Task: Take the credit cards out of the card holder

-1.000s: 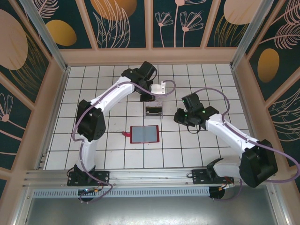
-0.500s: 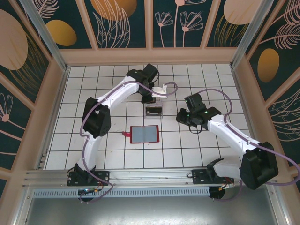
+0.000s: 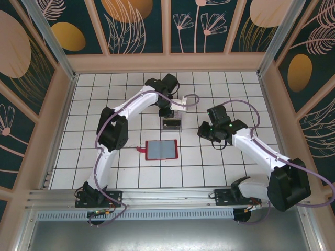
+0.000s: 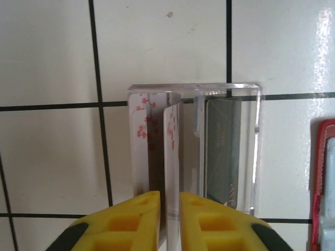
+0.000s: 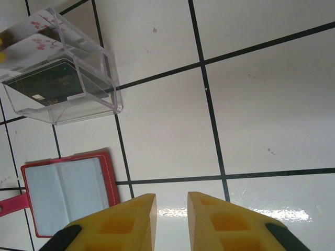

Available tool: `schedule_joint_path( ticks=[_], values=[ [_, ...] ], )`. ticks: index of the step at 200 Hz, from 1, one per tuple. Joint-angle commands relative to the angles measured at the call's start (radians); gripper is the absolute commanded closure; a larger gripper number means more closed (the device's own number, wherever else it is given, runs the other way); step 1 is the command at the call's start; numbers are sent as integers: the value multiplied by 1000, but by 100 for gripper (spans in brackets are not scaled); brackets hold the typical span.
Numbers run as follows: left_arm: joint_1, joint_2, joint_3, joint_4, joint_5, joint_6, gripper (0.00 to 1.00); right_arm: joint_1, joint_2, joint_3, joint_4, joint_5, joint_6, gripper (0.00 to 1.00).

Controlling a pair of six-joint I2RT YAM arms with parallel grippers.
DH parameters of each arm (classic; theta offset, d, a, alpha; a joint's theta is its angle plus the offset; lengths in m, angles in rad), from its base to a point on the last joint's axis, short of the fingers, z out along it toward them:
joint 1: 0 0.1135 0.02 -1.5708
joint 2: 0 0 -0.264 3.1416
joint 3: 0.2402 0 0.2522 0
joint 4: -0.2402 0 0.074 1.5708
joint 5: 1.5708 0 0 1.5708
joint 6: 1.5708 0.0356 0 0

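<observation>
The left gripper (image 4: 169, 201), jaws a slit apart, straddles a blossom-print card (image 4: 172, 136) standing in the clear box (image 4: 246, 87), grip impossible to tell; the right gripper (image 5: 171, 204) hangs narrowly ajar and empty, the open red card holder (image 5: 68, 191) lying to its left.

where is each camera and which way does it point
top external: above and behind the bases, looking down on the tiled table; left arm and right arm show whole, clear box and card holder between them
left wrist: on the left arm, facing down past the left fingers into the clear box, cards standing in it
right wrist: on the right arm, facing down past the right fingers at bare tiles
shared: all three views catch the clear box and the card holder
</observation>
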Motion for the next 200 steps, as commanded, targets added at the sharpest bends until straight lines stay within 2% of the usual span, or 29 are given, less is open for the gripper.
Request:
schedule_joint_path(
  ticks=[1, 49, 76, 92, 122, 153, 173, 200],
  values=[
    [-2, 5, 39, -7, -18, -7, 79, -10, -16, -14, -11, -10, -1, 77],
    [-4, -37, 25, 52, 0, -60, 75, -10, -12, -7, -3, -23, -2, 77],
    [-8, -98, -26, 93, 5, -151, 77, -9, 9, 2, 7, -40, -10, 77],
    [-8, -150, -91, 146, 8, -234, 79, -9, 22, 8, 16, -51, -13, 77],
    [-9, -313, -335, 399, 10, -407, 78, -5, 51, 17, 35, -74, -18, 77],
    [-9, -470, -574, 661, -64, -660, 76, 2, 84, 29, 48, -88, -25, 77],
    [-8, -522, -634, 713, -116, -808, 76, 11, 105, 42, 53, -95, -26, 77],
    [-7, -537, -635, 685, -113, -961, 72, 34, 138, 64, 59, -100, -28, 77]
  ],
)
